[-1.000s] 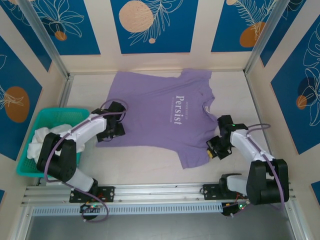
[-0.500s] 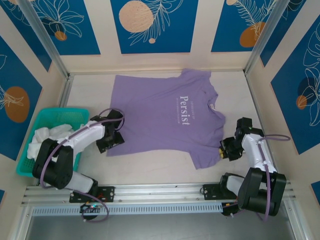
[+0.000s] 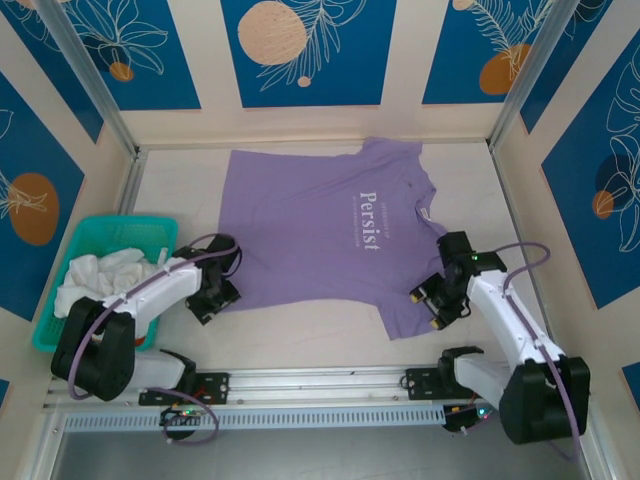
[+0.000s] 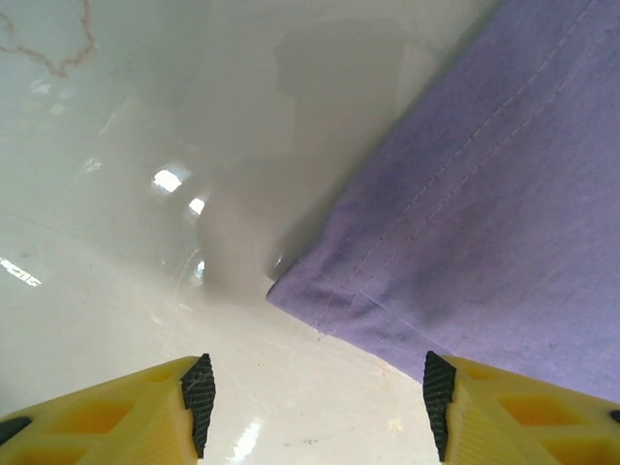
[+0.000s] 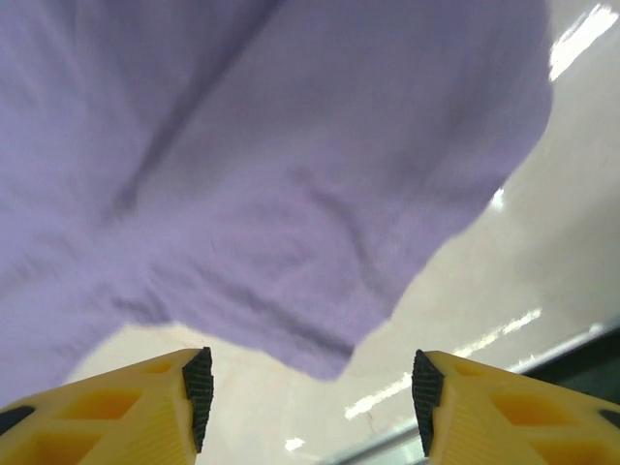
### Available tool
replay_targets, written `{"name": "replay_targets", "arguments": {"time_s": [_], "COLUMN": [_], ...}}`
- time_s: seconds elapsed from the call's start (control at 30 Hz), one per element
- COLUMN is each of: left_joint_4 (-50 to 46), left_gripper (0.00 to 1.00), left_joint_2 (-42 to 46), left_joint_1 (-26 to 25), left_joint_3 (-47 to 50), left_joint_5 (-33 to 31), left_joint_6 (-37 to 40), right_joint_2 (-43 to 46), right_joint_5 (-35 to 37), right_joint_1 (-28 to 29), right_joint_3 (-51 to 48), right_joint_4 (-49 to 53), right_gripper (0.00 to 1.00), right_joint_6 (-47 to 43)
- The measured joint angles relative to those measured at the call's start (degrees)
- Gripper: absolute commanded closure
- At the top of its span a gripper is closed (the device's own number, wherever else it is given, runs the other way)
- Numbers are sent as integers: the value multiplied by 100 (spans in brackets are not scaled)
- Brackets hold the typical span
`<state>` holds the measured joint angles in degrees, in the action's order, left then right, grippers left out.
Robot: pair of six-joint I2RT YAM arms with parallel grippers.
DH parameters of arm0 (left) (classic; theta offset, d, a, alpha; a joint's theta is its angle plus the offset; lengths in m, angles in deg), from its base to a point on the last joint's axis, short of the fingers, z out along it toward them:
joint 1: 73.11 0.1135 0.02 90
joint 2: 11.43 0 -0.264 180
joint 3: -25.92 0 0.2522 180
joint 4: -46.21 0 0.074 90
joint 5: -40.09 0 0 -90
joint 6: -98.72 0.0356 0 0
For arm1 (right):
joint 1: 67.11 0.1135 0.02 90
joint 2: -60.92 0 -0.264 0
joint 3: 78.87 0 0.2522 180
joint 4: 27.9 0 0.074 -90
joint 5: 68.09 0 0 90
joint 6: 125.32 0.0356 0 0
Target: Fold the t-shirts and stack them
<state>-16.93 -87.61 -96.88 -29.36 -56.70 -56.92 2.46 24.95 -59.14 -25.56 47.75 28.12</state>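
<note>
Lavender t-shirt (image 3: pixel 320 235) is lying spread on the table (image 3: pixel 300 325), evidently for folding. Left gripper (image 4: pixel 318 387) is hovering, released, at its near hem corner; right gripper (image 5: pixel 310 387), likewise released, at its near sleeve.

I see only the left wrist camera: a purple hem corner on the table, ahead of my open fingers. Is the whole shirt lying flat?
Observer: Yes. The purple t-shirt lies spread out on the table, its white lettering facing up.
Operator: Where is the other arm now?
Observer: The right gripper is at the near sleeve of that shirt, with its jaws apart and nothing between them.
Operator: Are there more shirts to fold?
Observer: Yes. The white t-shirts lie crumpled in the teal basket at the left side of the table.
</note>
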Motion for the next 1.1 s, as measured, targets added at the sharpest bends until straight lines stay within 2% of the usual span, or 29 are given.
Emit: {"name": "replay_targets", "arguments": {"time_s": [0.1, 0.27, 0.4, 0.63, 0.8, 1.03, 1.1], "left_joint_4": [83, 155, 313, 450, 455, 334, 315], "left_gripper": [47, 50, 52, 64, 78, 98, 100], "left_joint_2": [-116, -240, -378, -459, -459, -468, -468], "left_joint_1": [0, 0, 0, 0, 0, 0, 0], "left_joint_3": [0, -2, -2, -4, -4, -118, -155], "left_joint_5": [-116, -343, -463, -595, -699, -925, -1005], "left_joint_6": [22, 175, 323, 595, 756, 1040, 1113], "right_joint_2": [205, 76, -529, -1185, -1517, -1810, -1838], "right_joint_5": [-48, -131, -254, -326, -337, -326, -302], "right_joint_1": [461, 866, 1325, 1996, 2083, 2096, 2096], "right_joint_3": [-365, -726, -745, -721, -656, -446, -400], "right_joint_4": [85, -2, -411, -1036, -1281, -1427, -1373], "right_gripper": [48, 51, 47, 48, 61, 98, 100], "right_joint_6": [426, 933, 1189, 1447, 1541, 1622, 1602]}}
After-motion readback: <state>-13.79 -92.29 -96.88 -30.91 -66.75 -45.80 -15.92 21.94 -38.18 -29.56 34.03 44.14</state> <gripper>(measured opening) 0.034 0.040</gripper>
